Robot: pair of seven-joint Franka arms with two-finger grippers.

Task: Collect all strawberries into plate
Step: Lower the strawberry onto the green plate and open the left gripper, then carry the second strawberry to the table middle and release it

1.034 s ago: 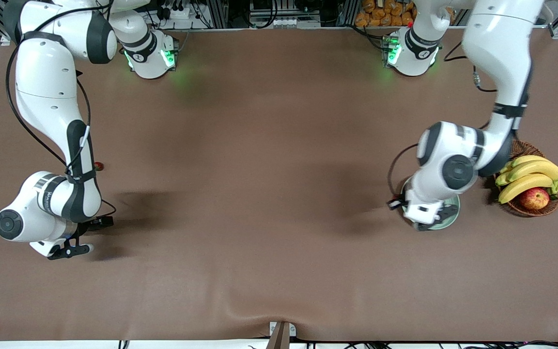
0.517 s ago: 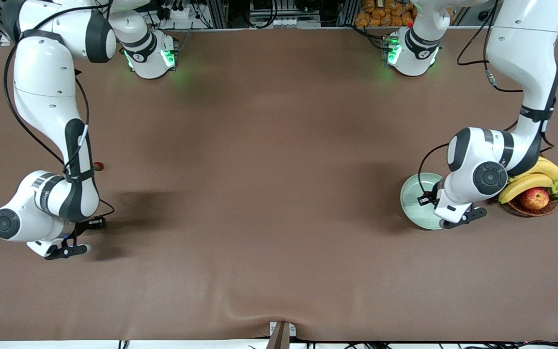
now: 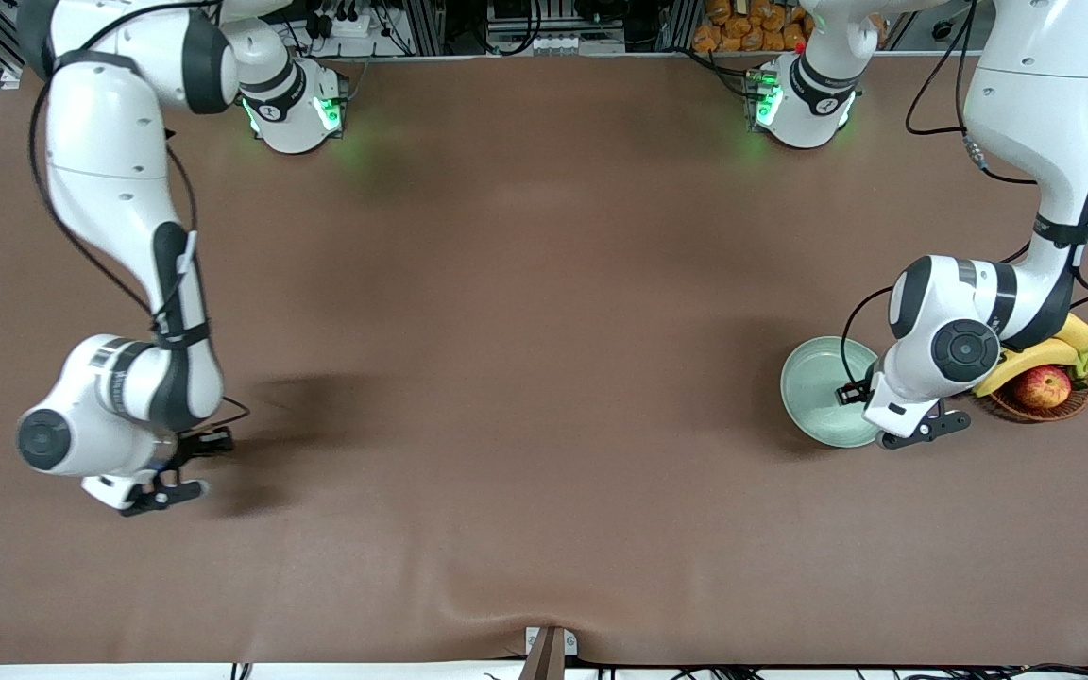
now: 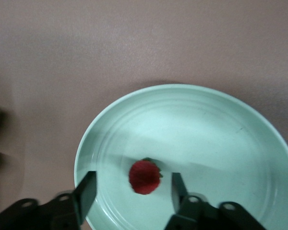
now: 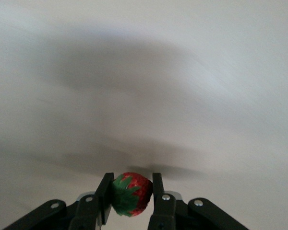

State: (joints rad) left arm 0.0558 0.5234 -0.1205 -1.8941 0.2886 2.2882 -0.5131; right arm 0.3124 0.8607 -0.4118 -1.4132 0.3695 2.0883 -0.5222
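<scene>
Right pincer clamped on a strawberry above the bench, for carrying. Left pincer apart over the plate, berry dropped inside.

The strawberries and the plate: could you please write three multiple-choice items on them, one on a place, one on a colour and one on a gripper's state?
1. Where does the strawberry in the left wrist view lie?
A. in the plate
B. in the wicker basket
C. on the bare table

2. What colour is the plate?
A. brown
B. pale mint green
C. yellow

3. What is the state of the right gripper?
A. open and empty
B. shut on a banana
C. shut on a strawberry

Key: 1 A, since the berry rests on the dish below the open left gripper; 2 B, as both the left wrist view and the front view show; 3 C, since the right wrist view shows the fingers pinching the berry above the table.
</scene>
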